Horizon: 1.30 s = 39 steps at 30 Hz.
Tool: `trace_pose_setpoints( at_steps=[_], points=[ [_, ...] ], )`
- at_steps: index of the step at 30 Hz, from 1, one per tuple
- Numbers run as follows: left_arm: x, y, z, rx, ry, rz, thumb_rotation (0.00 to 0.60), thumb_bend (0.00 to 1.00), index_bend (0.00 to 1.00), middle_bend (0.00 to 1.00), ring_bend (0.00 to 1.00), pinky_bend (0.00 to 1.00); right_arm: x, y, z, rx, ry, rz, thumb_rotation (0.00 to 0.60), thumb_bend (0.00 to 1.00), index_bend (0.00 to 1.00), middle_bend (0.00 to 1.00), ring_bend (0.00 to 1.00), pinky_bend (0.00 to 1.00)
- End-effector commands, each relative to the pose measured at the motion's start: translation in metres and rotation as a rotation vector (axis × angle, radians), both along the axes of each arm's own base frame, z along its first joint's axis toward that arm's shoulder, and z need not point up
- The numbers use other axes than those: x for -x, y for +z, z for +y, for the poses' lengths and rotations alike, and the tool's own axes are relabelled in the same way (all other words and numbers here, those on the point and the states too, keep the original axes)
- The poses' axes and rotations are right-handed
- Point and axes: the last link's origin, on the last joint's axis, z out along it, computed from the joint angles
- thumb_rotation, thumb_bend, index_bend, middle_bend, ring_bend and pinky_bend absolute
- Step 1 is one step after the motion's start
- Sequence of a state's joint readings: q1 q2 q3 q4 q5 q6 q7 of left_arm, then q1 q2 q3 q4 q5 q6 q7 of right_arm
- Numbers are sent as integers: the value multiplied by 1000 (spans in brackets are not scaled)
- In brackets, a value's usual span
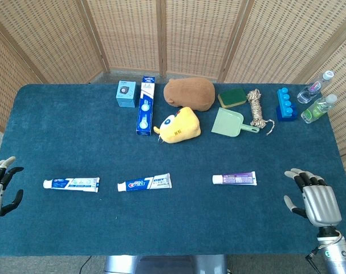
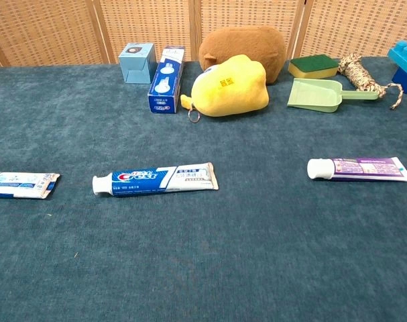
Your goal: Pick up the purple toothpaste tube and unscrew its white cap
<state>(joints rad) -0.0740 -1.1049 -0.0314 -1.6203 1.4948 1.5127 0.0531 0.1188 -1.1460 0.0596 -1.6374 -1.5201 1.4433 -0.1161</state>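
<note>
The purple toothpaste tube (image 1: pixel 235 178) lies flat on the blue cloth, its white cap (image 1: pixel 217 179) pointing left; in the chest view the tube (image 2: pixel 364 169) sits at the right with its cap (image 2: pixel 318 168) on. My right hand (image 1: pixel 314 199) hovers open to the right of the tube, a short gap away, fingers spread and holding nothing. My left hand (image 1: pixel 0 188) is at the far left table edge, open and empty. Neither hand shows in the chest view.
Two blue-and-white toothpaste tubes (image 1: pixel 145 182) (image 1: pixel 71 184) lie left of the purple one. At the back stand a toothpaste box (image 1: pixel 145 105), small blue box (image 1: pixel 126 93), brown plush (image 1: pixel 189 93), yellow plush (image 1: pixel 179 125), green dustpan (image 1: pixel 232 123), sponge (image 1: pixel 232 97), rope (image 1: pixel 256 107), blue block (image 1: pixel 285 104), bottles (image 1: pixel 317 103).
</note>
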Motion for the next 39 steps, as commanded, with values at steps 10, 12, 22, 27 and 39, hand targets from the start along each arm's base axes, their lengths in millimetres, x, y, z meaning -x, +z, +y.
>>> trace_pose_setpoints(
  at_steps=[10, 12, 22, 27, 39],
  points=[
    [-1, 1, -3, -4, -14, -3, 600, 387, 242, 134, 122, 152, 2, 1, 3, -5, -2, 1, 540, 330, 254, 265, 238, 302],
    [-2, 3, -3, -8, -18, -6, 600, 387, 242, 141, 121, 152, 1, 1, 3, -6, -2, -4, 541, 329, 254, 264, 238, 302],
    [-12, 11, -1, -17, -47, -18, 600, 387, 240, 143, 122, 150, -11, -14, -13, -61, 22, -2, 527, 329, 253, 241, 181, 289],
    [-17, 13, 5, -9, -55, -19, 600, 387, 240, 137, 122, 149, -24, -28, -29, -110, 40, -7, 499, 327, 250, 210, 155, 257],
    [-31, 22, 21, 2, -96, -17, 600, 387, 239, 131, 122, 148, -50, -75, -70, -233, 84, 29, 476, 326, 250, 168, 120, 241]
  ],
)
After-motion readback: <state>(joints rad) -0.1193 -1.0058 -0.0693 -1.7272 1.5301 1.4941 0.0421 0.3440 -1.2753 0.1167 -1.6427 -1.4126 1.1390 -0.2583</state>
